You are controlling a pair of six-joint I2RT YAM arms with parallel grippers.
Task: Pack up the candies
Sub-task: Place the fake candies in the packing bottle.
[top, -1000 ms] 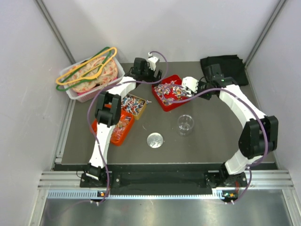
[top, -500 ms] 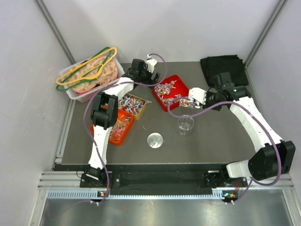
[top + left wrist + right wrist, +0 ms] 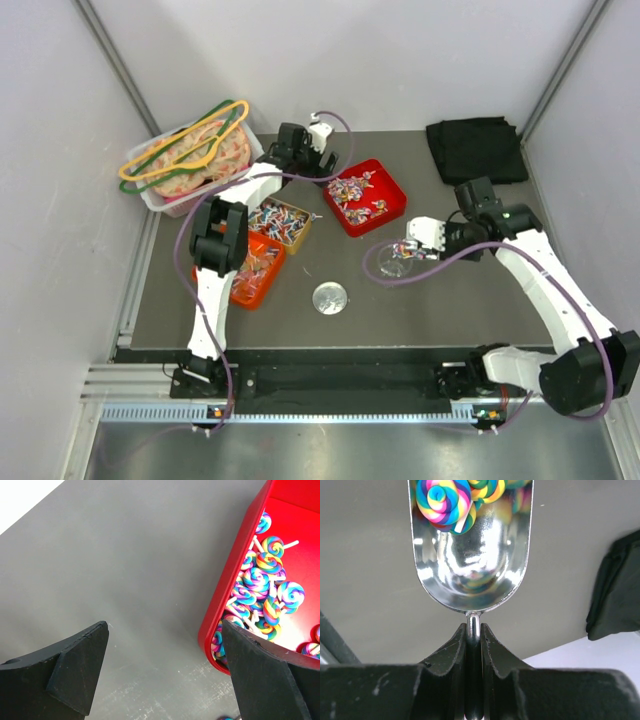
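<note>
The candies (image 3: 358, 192) are small rainbow-swirl sweets on sticks, piled in a red tray (image 3: 392, 188) at the back middle. In the left wrist view the candies (image 3: 260, 587) lie against the tray's wall (image 3: 232, 580). My left gripper (image 3: 322, 160) is open and empty just left of the tray; its midpoint (image 3: 163, 630) is over bare table. My right gripper (image 3: 438, 236) is shut (image 3: 473, 628) on the handle of a metal scoop (image 3: 472, 565). The scoop holds a few candies (image 3: 442, 500) and hangs over a clear cup (image 3: 393, 262).
A round clear lid (image 3: 329, 297) lies left of the cup. A tan tray (image 3: 283, 222) and an orange tray (image 3: 255, 268) hold more candies. A white bin with hangers (image 3: 190, 160) stands back left. A black cloth (image 3: 475, 148) lies back right.
My right arm has carried the scoop with candies from the red tray towards the near side, to over the clear cup. The left arm has hardly moved.
</note>
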